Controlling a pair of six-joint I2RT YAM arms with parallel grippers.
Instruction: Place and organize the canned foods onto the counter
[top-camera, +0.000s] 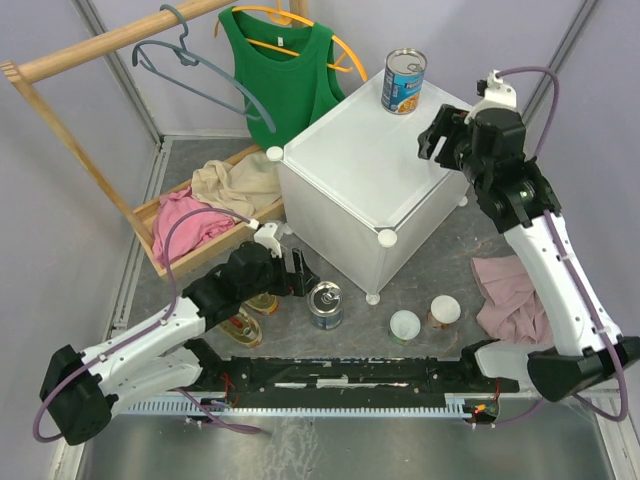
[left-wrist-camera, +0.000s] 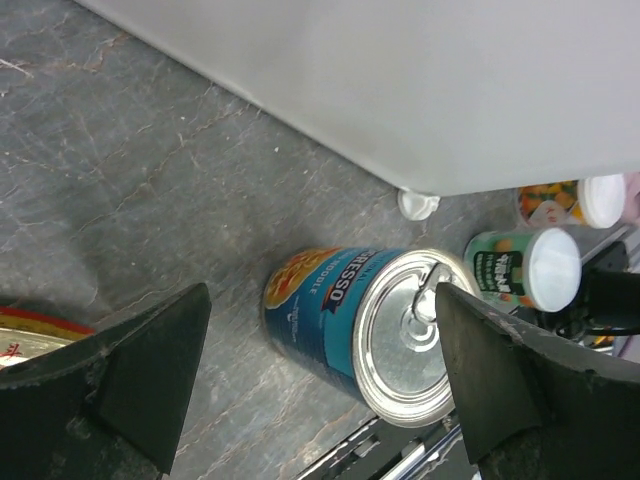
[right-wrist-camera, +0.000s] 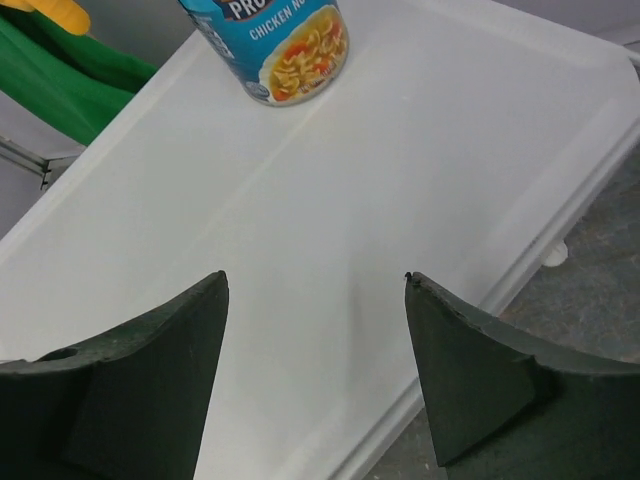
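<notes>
Done: one tall can (top-camera: 404, 82) on counter (top-camera: 350, 170), ahead of wide-open, empty right gripper (right-wrist-camera: 315, 277). Five remaining; second tall can (left-wrist-camera: 340, 320) inside open left gripper (left-wrist-camera: 320, 300), ungripped.

Tall blue-labelled steel can (left-wrist-camera: 370, 330), lower centre: shiny metal lid, glossy paper label. White cube cabinet (right-wrist-camera: 330, 200): smooth matt plastic top. Grey floor (left-wrist-camera: 130, 170): matt, veined stone look. Pale wooden rail (top-camera: 100, 46), upper left: bare wood. Green tank top (top-camera: 280, 75): soft cloth.

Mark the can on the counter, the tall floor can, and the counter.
Counter can (top-camera: 403, 88): top view, blue label.
Tall floor can (left-wrist-camera: 410, 345): left wrist view, steel lid.
Counter (top-camera: 350, 175): top view, bare top.
</notes>
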